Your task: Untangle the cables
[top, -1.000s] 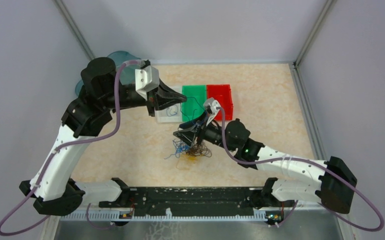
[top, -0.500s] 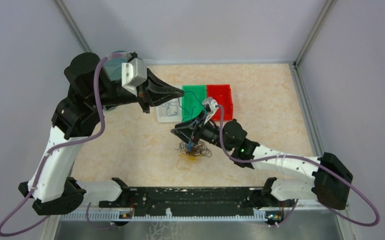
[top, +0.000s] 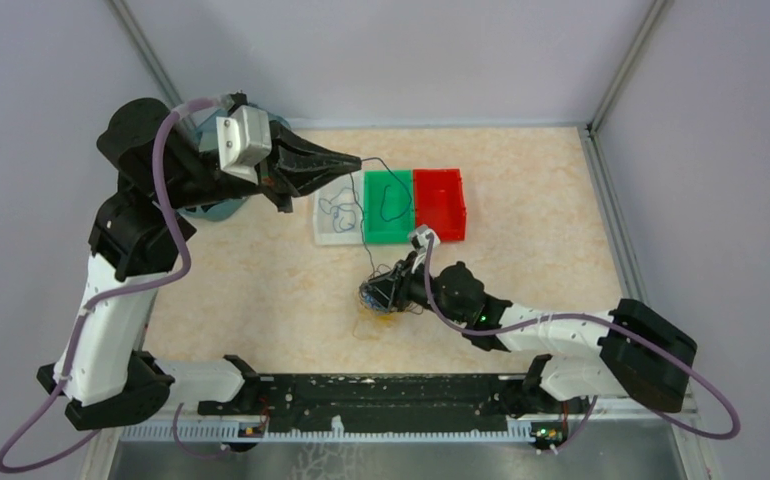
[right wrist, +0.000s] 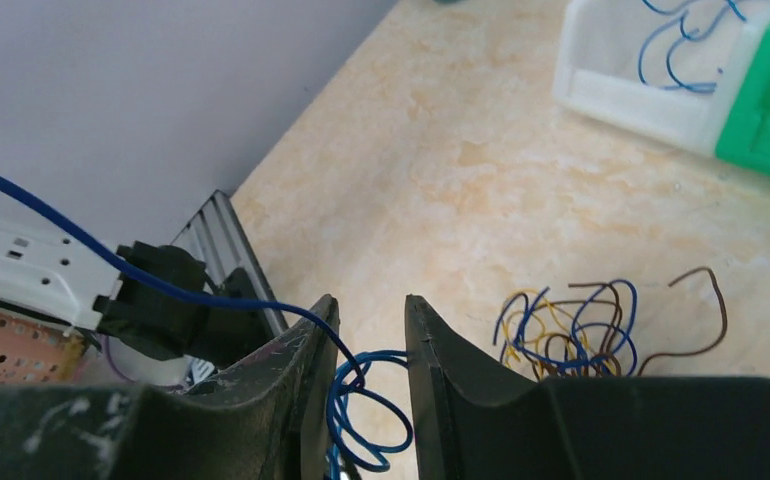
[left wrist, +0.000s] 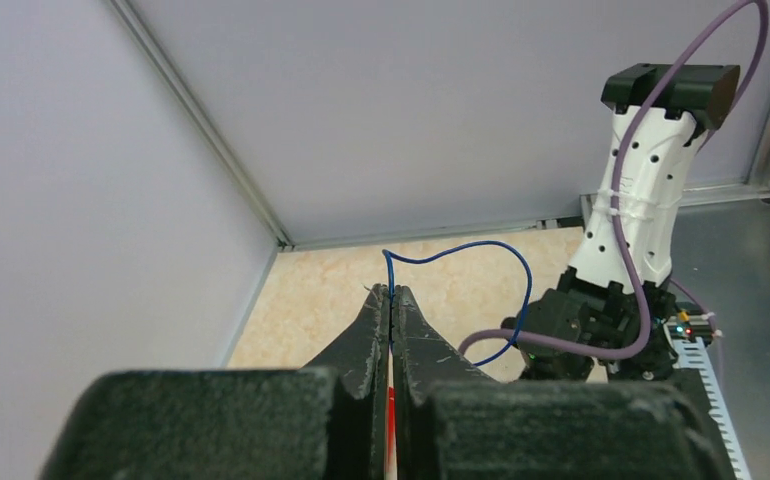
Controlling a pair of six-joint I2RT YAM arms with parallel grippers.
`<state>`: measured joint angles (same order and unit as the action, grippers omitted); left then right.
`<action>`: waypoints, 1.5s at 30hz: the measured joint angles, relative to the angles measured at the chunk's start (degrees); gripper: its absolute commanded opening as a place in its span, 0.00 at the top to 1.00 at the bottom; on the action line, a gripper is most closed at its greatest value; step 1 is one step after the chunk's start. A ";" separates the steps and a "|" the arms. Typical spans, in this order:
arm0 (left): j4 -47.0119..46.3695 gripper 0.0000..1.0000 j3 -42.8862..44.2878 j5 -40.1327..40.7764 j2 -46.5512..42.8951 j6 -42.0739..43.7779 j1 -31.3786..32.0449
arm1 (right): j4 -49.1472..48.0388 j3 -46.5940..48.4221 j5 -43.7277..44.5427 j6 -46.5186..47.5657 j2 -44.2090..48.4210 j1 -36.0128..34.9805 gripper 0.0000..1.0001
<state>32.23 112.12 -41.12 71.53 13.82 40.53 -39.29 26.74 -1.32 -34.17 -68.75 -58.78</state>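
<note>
My left gripper [top: 359, 161] is raised over the far left of the table, shut on one end of a long blue cable [top: 364, 215]. That cable hangs down to a tangle of blue, yellow and brown cables [top: 386, 300] on the table. In the left wrist view the jaws [left wrist: 391, 292] are pressed together on the blue cable [left wrist: 466, 243], which arcs away beyond the tips. My right gripper [top: 376, 293] sits above the tangle. In the right wrist view its jaws [right wrist: 369, 302] are apart, with blue cable loops [right wrist: 373, 400] between them. The rest of the tangle [right wrist: 571, 330] lies to the right.
Three bins stand side by side at the back. The white bin [top: 323, 236] holds blue cables, the green bin [top: 389, 238] is empty, and the red bin [top: 441, 205] is beside them. A teal object [top: 211, 208] sits behind the left arm. Walls enclose the table.
My left gripper has drawn up and back to the left, stretching the blue cable. My right gripper has dropped down towards the tangle.
</note>
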 measured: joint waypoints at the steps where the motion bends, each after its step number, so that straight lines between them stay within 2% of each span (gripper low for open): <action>1: -0.20 1.00 0.33 0.37 0.00 0.33 0.00 | -0.31 -0.72 0.33 -0.26 -0.46 0.00 0.69; 14: -6.71 1.00 4.90 7.56 -0.28 6.93 -0.02 | -2.40 -4.76 2.84 -2.19 -6.75 0.00 0.70; 20: -7.96 1.00 4.96 9.20 -0.63 8.96 0.00 | -2.47 -5.05 3.69 -2.49 -6.95 0.00 0.70; 25: -8.24 1.00 -0.02 13.29 -2.32 12.33 0.00 | -1.11 -5.05 4.55 -2.43 -5.01 0.00 0.63; 29: -8.37 1.00 -5.92 20.85 -2.38 15.98 -0.02 | 1.25 -5.03 6.23 -2.01 0.22 0.00 0.52; 33: -8.37 1.00 -14.32 27.39 -1.88 19.21 -0.87 | 3.56 -5.01 9.49 -1.38 6.62 0.00 0.46; 37: -8.31 1.00 -20.90 29.83 0.22 20.85 -4.94 | 6.71 -5.01 14.47 -0.79 11.93 0.00 0.44; 45: -11.91 1.00 -26.38 30.36 4.57 21.18 -14.25 | 13.66 -5.01 23.91 -0.31 17.81 0.00 0.43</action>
<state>20.32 85.73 -10.76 76.09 35.00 26.28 -25.63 21.74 22.59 -34.48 -50.94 -58.78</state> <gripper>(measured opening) 0.006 0.566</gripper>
